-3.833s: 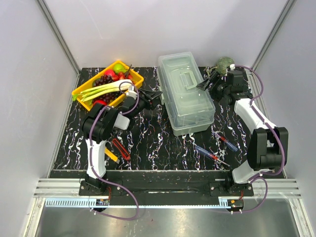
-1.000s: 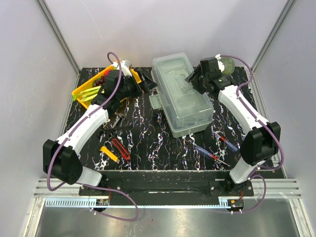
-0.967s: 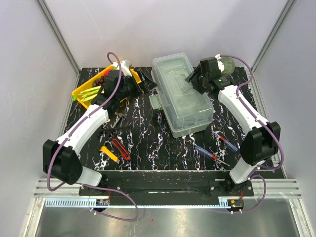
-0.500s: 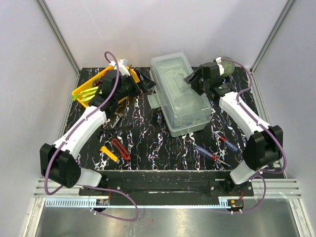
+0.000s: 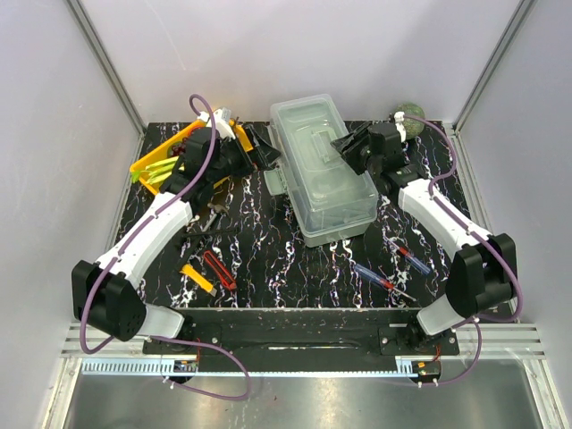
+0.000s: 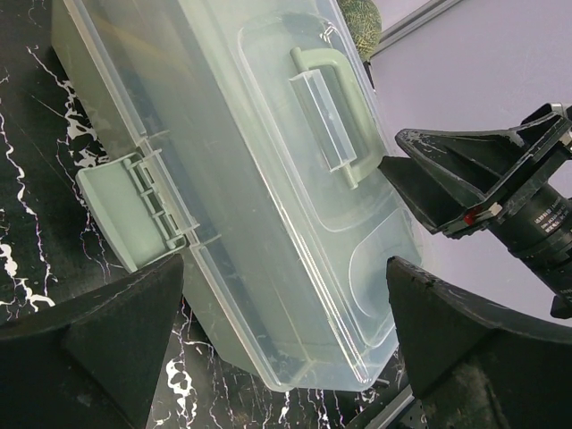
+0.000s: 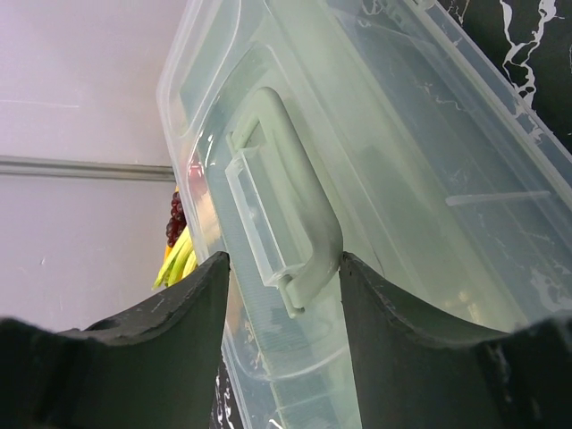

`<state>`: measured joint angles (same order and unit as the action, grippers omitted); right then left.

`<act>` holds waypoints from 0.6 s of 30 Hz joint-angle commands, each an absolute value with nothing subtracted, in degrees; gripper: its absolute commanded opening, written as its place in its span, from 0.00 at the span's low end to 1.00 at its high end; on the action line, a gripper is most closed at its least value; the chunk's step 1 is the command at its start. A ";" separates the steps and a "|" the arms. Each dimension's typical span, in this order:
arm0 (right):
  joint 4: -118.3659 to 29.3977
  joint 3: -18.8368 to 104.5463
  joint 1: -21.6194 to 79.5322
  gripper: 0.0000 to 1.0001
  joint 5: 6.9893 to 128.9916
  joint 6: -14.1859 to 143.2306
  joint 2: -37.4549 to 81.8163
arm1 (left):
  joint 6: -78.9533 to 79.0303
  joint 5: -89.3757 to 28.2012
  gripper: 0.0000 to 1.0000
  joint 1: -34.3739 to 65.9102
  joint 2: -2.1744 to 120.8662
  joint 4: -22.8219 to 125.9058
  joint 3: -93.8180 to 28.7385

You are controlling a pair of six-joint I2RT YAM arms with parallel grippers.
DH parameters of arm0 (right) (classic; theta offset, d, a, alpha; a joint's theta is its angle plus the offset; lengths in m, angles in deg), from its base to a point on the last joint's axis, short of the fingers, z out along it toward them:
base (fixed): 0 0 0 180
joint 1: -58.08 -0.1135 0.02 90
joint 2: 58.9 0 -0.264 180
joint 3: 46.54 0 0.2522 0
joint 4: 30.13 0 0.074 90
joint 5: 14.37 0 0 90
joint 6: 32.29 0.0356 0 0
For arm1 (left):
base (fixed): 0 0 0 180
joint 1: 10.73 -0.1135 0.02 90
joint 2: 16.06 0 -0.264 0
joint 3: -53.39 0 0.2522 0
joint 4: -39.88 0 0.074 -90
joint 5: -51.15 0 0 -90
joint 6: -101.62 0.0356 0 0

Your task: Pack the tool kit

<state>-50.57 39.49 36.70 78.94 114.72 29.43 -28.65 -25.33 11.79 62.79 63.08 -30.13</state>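
- Far left, the yellow tray [image 5: 150, 163] of produce sits in its back corner, same spot as four seconds ago.
- Near the front, the red cutters [image 5: 217, 269] and yellow cutters [image 5: 197, 278] lie side by side on the table [image 5: 268, 259], unmoved throughout.
- The big change is the left arm: it was down low with its gripper at the box's latch, and now it's stretched right out, with the left gripper [image 5: 261, 146] beside the toolbox's far left side. Its fingers are spread wide with nothing between them.
- The latch flap [image 6: 121, 214] now hangs folded out from the box's left wall; it wasn't sticking out in the earliest picture.
- The toolbox [image 5: 326, 192] stands in the middle of the table with its clear lid [image 6: 268, 134] down. It has slid a little to the left and turned slightly since the start.
- The right gripper [image 5: 349, 147] has come in from the box's right side and now hangs over the lid's right edge. Its fingers are apart and grip nothing, and the wrist view frames the handle [image 7: 304, 183] between them.
- The two screwdrivers [image 5: 409, 257] [image 5: 380, 279] lie front right, exactly where they were.
- At the back right, the round green fruit [image 5: 411, 112] shows more now that the arm has shifted off it.
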 commanded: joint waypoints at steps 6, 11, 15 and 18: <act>-37.57 36.92 35.50 0.56 72.82 110.36 27.06 | -27.93 -23.29 0.99 12.03 63.30 60.77 -30.95; -35.37 35.25 35.50 0.56 73.78 108.25 26.71 | -28.20 -22.33 0.99 12.03 64.18 60.59 -30.77; -33.96 35.07 35.50 0.56 74.49 105.70 27.49 | -28.28 -21.62 0.99 12.03 64.88 60.15 -30.68; -33.70 35.95 35.50 0.57 75.19 102.81 28.20 | -28.37 -20.83 0.99 11.95 65.50 59.80 -30.60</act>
